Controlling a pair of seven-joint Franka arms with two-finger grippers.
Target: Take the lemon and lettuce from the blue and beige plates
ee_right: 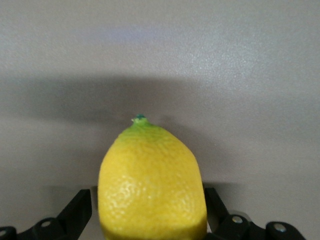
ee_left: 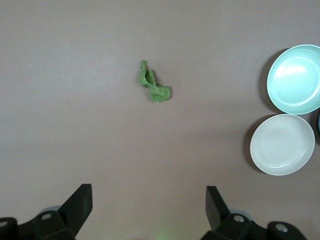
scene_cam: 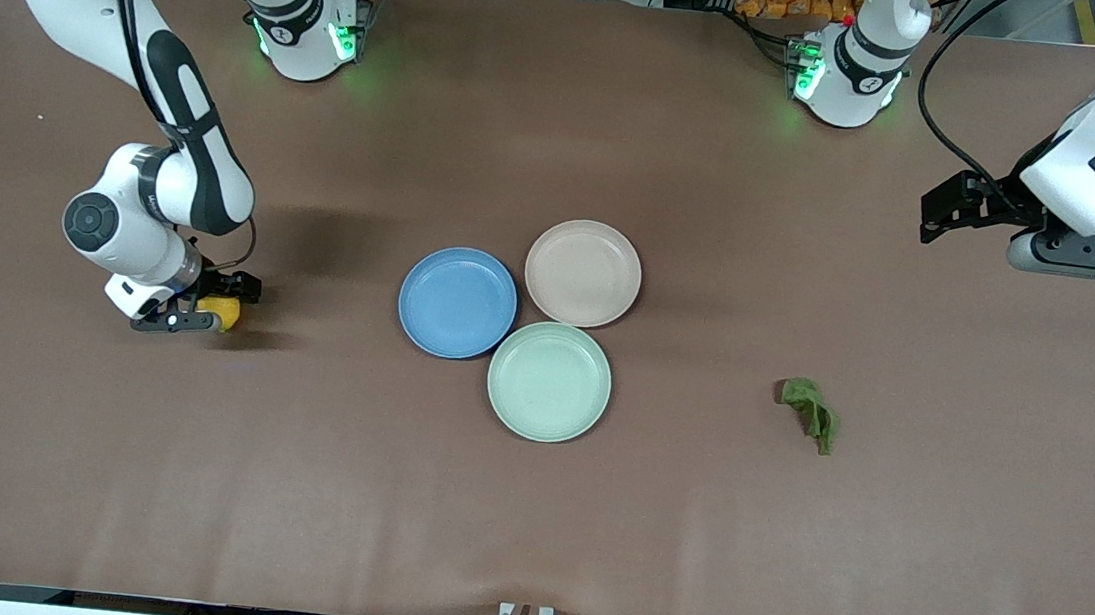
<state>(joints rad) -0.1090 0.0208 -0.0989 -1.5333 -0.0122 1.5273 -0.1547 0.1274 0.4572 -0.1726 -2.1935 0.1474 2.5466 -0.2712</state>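
The right end effector point(scene_cam: 205, 313), low at the right arm's end of the table, is open around the firm, waxy lemon point(scene_cam: 223, 313), while the limp lettuce point(scene_cam: 811, 413) (pinch its bunched centre) lies on the table below the wide-open, empty left end effector point(scene_cam: 958, 218).

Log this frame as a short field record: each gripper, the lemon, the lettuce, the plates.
right gripper: low at the right arm's end of the table, open around the lemon
left gripper: open, holding nothing, raised over the left arm's end of the table
lettuce: lying on the bare table, toward the left arm's end from the plates
blue plate: holds nothing
beige plate: holds nothing
green plate: holds nothing, nearest the front camera of the three
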